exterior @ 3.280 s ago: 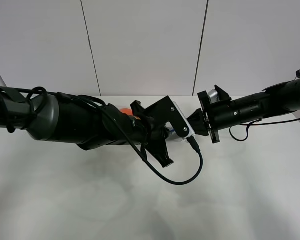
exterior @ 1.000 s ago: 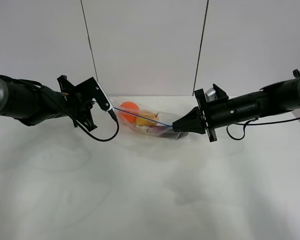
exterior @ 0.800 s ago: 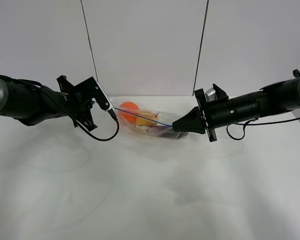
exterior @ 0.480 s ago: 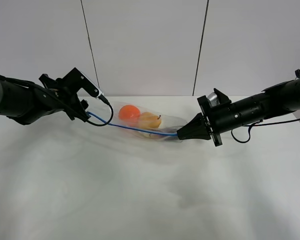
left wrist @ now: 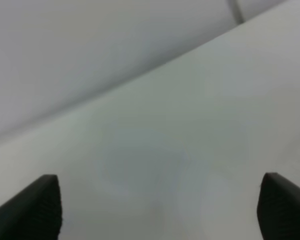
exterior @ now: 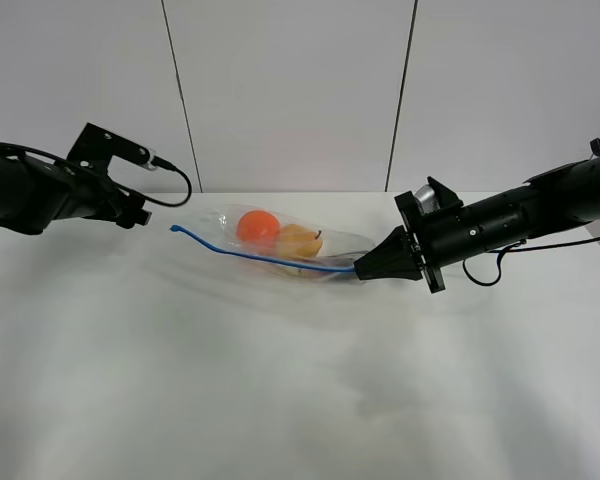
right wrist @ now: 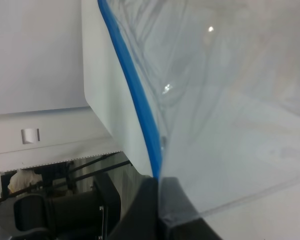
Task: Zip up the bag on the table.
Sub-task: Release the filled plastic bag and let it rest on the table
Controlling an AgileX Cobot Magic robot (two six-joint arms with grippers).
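Note:
The clear bag (exterior: 280, 243) lies on the white table (exterior: 280, 400) near its far middle, with an orange fruit (exterior: 258, 225) and a yellow one (exterior: 298, 240) showing through it. Its blue seal strip (exterior: 260, 258) runs from a free left end to my right gripper (exterior: 365, 268), which is shut on the bag's right end. The right wrist view shows the strip (right wrist: 132, 95) running into the closed fingers (right wrist: 152, 202). My left gripper (exterior: 130, 212) is open and empty, left of the bag and apart from it. The left wrist view shows only its spread fingertips (left wrist: 47, 200) over bare table.
A grey panelled wall (exterior: 290, 90) stands behind the table's far edge. The left arm's cable (exterior: 175, 185) hangs near the strip's free end. The table's right edge lies behind the right arm (exterior: 540, 205).
My left gripper has let go of the strip's left end and drawn back to the left. The strip end has dropped toward the table. The right gripper still holds the right end.

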